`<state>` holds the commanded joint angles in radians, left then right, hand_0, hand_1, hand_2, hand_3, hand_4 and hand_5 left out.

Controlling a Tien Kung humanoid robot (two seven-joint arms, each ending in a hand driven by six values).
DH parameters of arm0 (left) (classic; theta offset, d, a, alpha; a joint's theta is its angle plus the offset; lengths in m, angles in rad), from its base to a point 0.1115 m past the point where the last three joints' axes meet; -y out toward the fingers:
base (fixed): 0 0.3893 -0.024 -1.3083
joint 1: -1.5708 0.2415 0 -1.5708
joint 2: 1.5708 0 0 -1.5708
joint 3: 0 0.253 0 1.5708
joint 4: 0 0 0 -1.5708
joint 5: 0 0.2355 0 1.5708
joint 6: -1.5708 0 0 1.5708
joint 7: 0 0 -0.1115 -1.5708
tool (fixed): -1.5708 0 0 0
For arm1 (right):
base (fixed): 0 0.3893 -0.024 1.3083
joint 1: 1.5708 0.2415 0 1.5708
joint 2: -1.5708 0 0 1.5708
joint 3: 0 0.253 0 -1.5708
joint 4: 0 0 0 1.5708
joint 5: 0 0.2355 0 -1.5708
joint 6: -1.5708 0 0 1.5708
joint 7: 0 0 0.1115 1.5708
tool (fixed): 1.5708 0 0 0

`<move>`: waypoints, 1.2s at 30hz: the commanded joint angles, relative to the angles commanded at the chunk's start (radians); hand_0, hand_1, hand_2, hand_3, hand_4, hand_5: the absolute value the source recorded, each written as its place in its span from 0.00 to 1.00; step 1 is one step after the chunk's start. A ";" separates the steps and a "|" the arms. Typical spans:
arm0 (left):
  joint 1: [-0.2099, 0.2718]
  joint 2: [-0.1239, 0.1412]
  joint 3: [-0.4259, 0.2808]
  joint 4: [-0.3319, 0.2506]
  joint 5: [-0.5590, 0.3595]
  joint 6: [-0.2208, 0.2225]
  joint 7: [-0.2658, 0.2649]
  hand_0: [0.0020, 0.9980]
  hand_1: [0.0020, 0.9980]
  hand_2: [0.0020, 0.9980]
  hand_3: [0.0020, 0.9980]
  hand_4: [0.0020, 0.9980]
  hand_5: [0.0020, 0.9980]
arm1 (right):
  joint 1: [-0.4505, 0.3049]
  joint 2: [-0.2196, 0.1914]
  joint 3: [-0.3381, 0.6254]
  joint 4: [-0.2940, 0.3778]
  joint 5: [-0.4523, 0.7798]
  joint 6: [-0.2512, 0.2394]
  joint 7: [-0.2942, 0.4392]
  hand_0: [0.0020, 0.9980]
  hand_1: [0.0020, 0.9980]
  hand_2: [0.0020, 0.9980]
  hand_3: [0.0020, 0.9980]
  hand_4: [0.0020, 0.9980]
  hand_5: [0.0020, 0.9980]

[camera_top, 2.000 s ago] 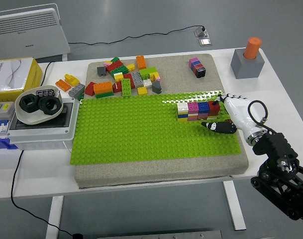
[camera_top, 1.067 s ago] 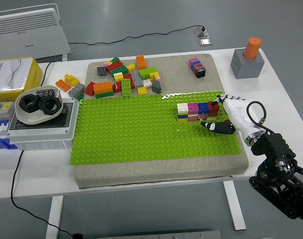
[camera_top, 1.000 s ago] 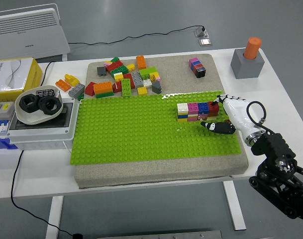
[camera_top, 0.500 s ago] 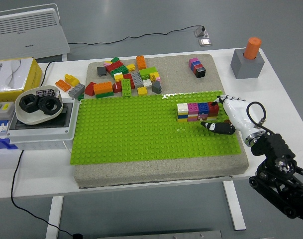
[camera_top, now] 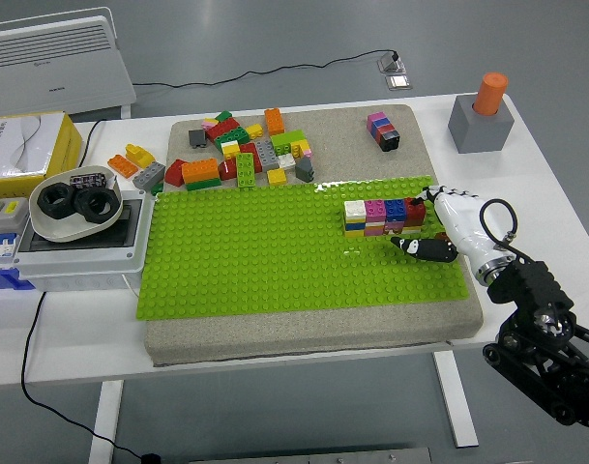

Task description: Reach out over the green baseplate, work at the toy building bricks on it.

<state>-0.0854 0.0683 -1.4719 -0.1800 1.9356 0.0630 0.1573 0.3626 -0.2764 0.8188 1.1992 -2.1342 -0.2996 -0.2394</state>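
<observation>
fingers (camera_top: 422, 248) spread wide beside red end of short brick row (camera_top: 384, 217), grip on anything not clear, right hand (camera_top: 447, 228) low over right part of green baseplate (camera_top: 275, 251), row already built, w/ many loose bricks (camera_top: 244, 153) left behind baseplate.

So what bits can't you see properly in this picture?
- Head view: the robot hand covers the right end of the brick row, so whether it grips a brick is unclear.
- The brown brick at that end is mostly hidden beneath the hand.
- The left arm is out of frame.
- The yellow box is cut off by the left edge; its print is too small.
</observation>
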 joint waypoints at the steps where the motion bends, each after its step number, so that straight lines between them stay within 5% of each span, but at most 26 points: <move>1: 0.000 0.000 0.000 0.000 0.000 0.000 0.000 0.68 0.35 0.29 0.47 0.20 0.00 | 0.001 -0.001 0.001 0.003 0.000 0.002 -0.001 0.79 0.82 0.87 0.65 0.91 0.58; 26: 0.008 0.000 0.001 0.000 -0.004 -0.004 0.006 0.68 0.35 0.29 0.47 0.20 0.00 | 0.001 -0.007 0.029 0.032 0.123 -0.058 0.078 0.79 0.82 0.88 0.68 0.90 0.57; 36: 0.008 0.005 0.004 0.000 -0.002 -0.003 0.005 0.68 0.35 0.29 0.47 0.20 0.00 | -0.107 -0.004 0.064 0.121 0.125 -0.091 0.103 0.78 0.82 0.88 0.67 0.90 0.58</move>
<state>-0.0774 0.0730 -1.4682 -0.1800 1.9336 0.0600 0.1624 0.2556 -0.2807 0.8826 1.3203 -2.0096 -0.3908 -0.1363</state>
